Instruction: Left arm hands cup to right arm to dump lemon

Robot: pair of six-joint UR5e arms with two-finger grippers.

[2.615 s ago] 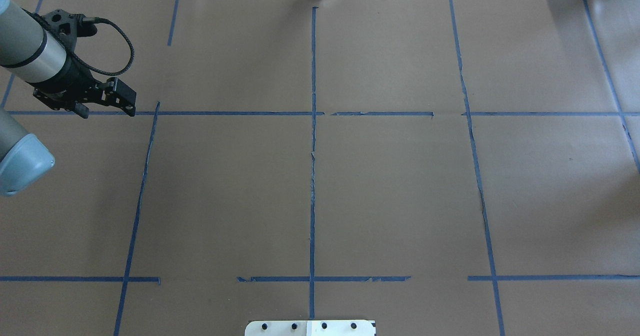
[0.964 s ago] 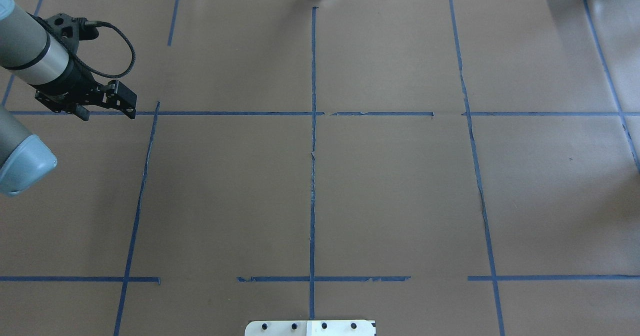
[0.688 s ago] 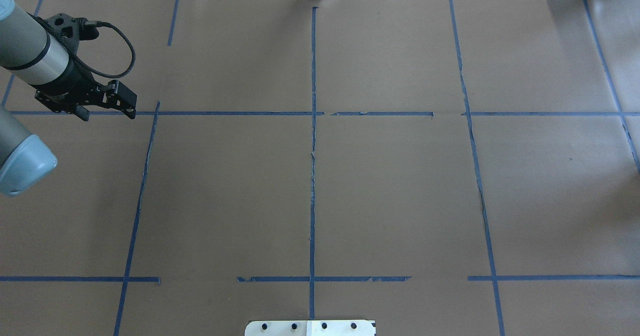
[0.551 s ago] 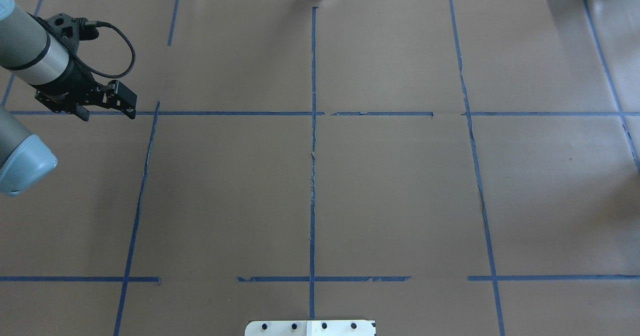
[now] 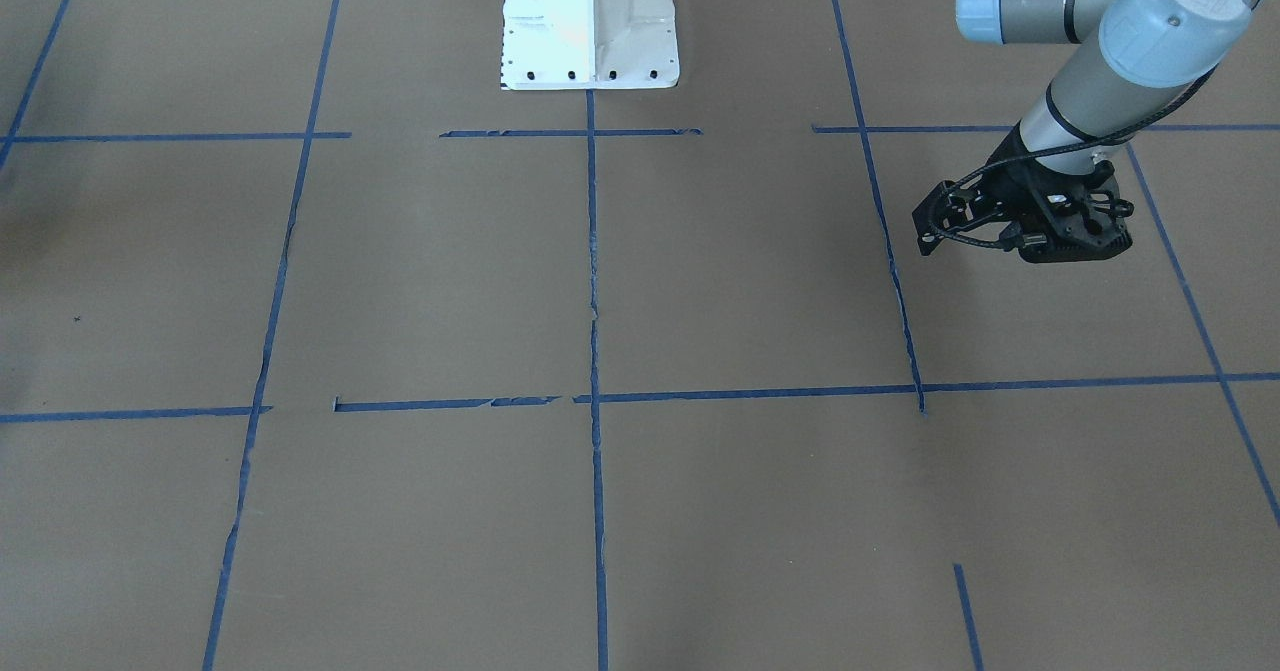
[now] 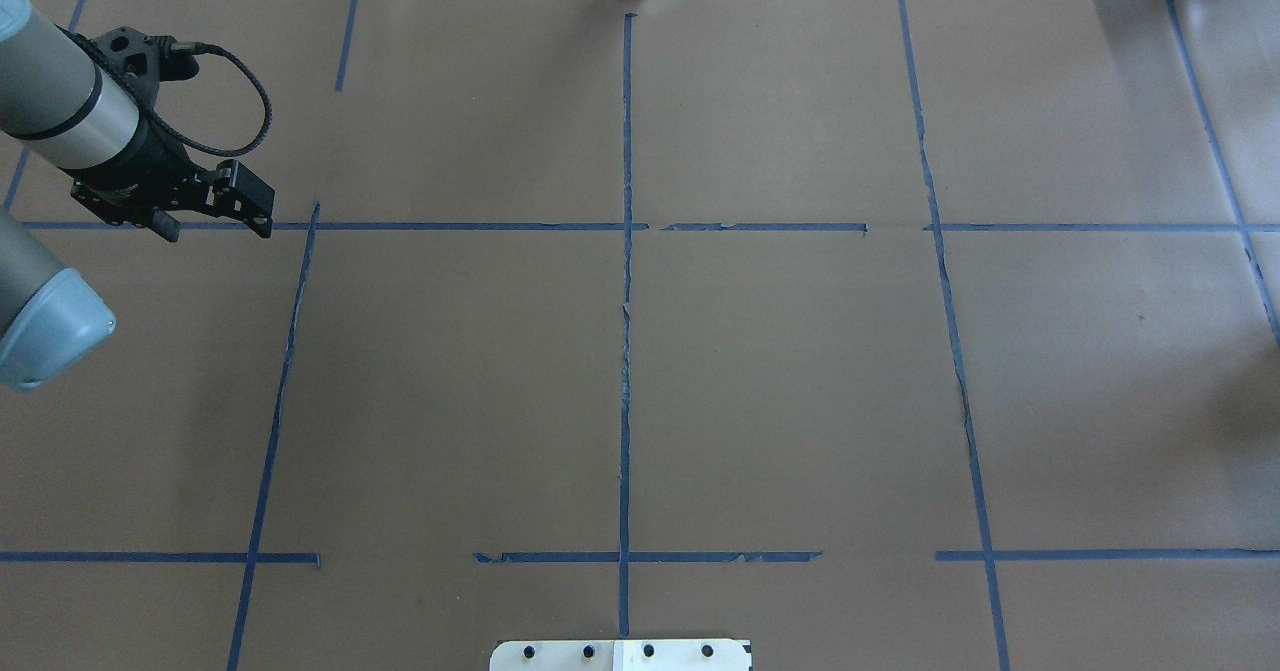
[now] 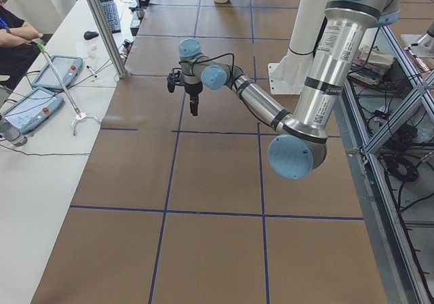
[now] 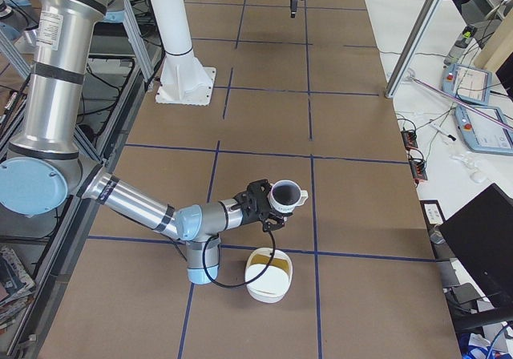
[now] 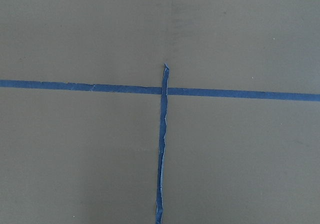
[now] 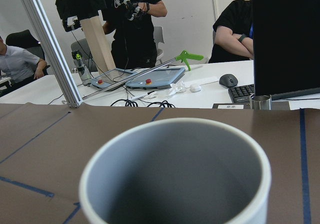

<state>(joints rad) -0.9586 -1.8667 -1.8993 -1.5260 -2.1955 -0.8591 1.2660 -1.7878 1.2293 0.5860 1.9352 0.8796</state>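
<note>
At the table's left end, the left gripper (image 6: 215,223) hangs empty over a tape crossing, and its fingers look spread. Well apart, at the right end, the cup (image 8: 287,192) sits mouth up at the right gripper (image 8: 271,204), near a white bowl (image 8: 268,290). We cannot tell how those fingers stand. We see no lemon inside. We judge the cup stiff, slick, breakable and light, best pinched across its wall at the rim, handle clear.

Silver-grey left arm (image 5: 1075,101) with big pale-blue joint caps, black open-linkage left gripper (image 7: 194,109), looped black cable (image 6: 265,101), white base (image 5: 588,21), silver right arm (image 8: 132,203) with black bands, black right gripper (image 8: 268,207)
</note>
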